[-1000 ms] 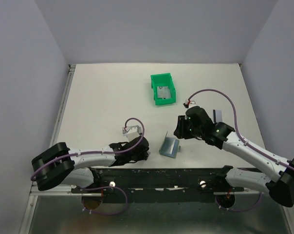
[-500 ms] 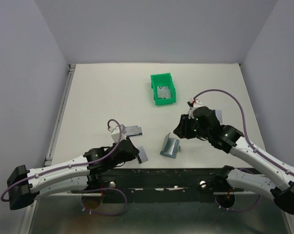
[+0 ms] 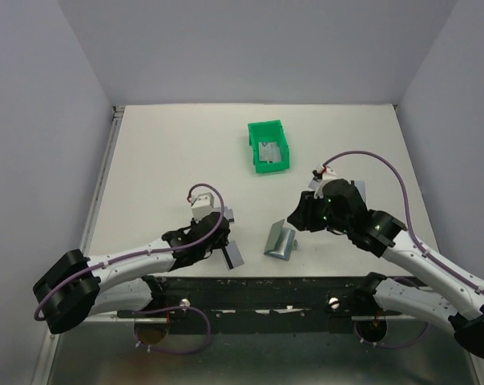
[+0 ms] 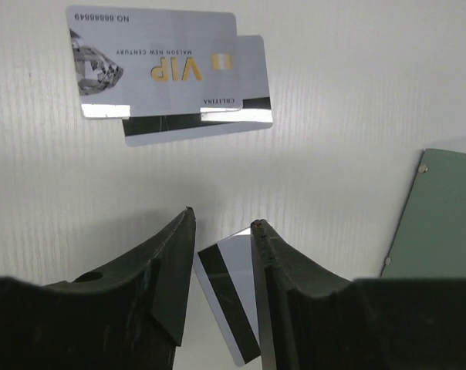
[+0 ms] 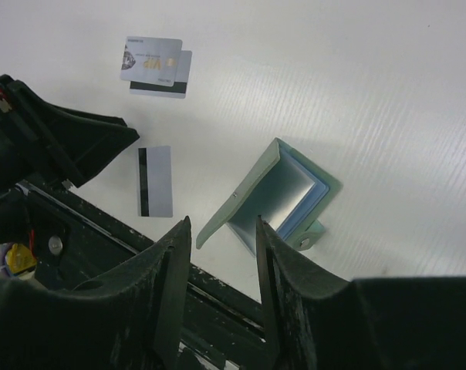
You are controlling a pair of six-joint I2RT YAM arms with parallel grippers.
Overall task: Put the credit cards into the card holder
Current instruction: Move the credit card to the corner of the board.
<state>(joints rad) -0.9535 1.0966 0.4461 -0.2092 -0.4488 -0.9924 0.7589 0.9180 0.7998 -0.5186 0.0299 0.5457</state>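
Two cards [image 4: 160, 58] lie overlapped on the counter [image 4: 356, 77] at the left. A third card [image 4: 231, 304] lies flat nearer, seen through the gap of the left fingers [image 4: 183, 239], which stand apart, grasping nothing. Just right of it the holder [image 5: 273, 193] sits open, one flap raised, pale pockets showing. The right fingers [image 5: 179, 247] hover above it, spread and empty. Another card [image 3: 268, 151] lies in the green bin [image 3: 266, 126], farther off.

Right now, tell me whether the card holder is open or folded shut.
Open: the card holder lies spread in a V, one flap raised, pale inner pockets showing.
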